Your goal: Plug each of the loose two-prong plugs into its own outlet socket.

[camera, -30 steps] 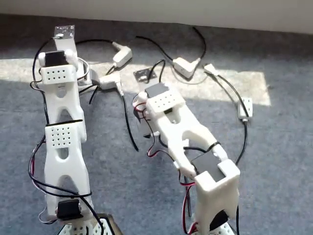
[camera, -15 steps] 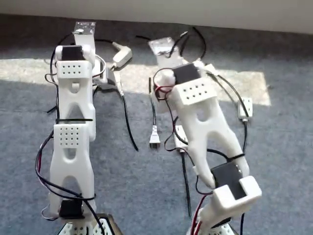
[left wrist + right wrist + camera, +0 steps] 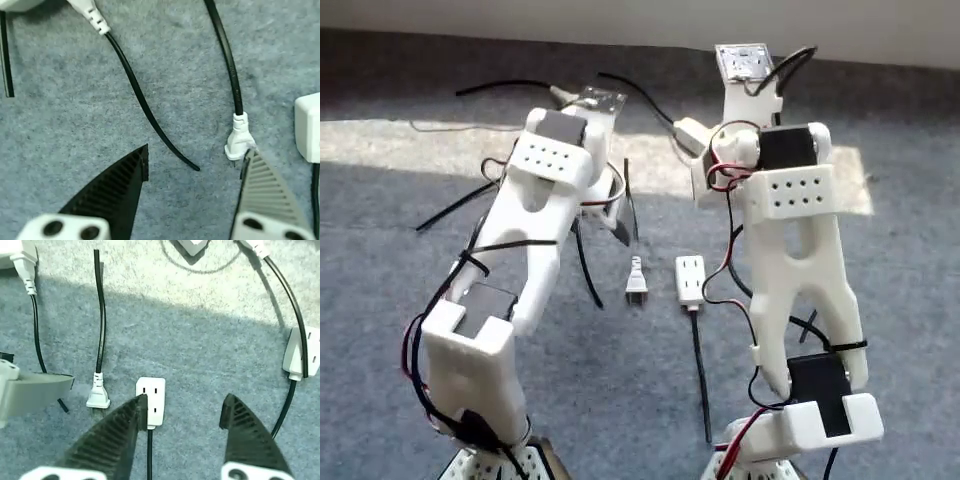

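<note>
Currently left gripper (image 3: 196,150) is wide open, plug (image 3: 239,142) just beside its grey jaw. Right gripper (image 3: 186,397) also wide, outlet (image 3: 152,395) beside one jaw.

The carpet (image 3: 880,300) is rough, short-piled grey cloth. On it, the plug (image 3: 636,281) and the socket block (image 3: 690,280) just beside it are smooth white plastic. The plug's cord (image 3: 100,315) is matt black. The arms (image 3: 790,230) above are matt white plastic.

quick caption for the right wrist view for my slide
Open right gripper hangs by a white socket, a loose plug beside it.
</note>
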`<action>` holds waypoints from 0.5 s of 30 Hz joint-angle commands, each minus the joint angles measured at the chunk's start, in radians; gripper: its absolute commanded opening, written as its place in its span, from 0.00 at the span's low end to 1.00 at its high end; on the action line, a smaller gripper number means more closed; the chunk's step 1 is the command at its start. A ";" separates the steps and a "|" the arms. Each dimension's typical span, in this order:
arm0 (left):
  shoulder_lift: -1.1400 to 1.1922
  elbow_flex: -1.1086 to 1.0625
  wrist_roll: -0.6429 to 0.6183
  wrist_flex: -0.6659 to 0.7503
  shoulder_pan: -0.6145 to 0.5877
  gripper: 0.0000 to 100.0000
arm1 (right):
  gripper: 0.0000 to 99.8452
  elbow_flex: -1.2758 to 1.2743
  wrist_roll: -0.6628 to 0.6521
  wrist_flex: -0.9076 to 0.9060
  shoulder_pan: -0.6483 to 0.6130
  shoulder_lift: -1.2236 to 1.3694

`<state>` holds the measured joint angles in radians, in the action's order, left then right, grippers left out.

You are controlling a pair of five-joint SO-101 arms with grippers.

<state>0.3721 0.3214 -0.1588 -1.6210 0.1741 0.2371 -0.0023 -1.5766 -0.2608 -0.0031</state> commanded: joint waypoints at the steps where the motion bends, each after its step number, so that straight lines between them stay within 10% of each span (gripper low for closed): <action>1: -0.051 -0.142 -0.126 0.087 0.008 0.30 | 0.23 -0.025 -0.005 0.001 0.024 -0.045; 15: -0.042 -0.246 -0.245 0.109 0.170 0.30 | 0.23 -0.036 -0.005 0.001 0.024 -0.041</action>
<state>0.3705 0.0913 -0.3936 -1.5290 0.2723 0.2002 -0.0023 -1.5766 -0.2470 -0.0031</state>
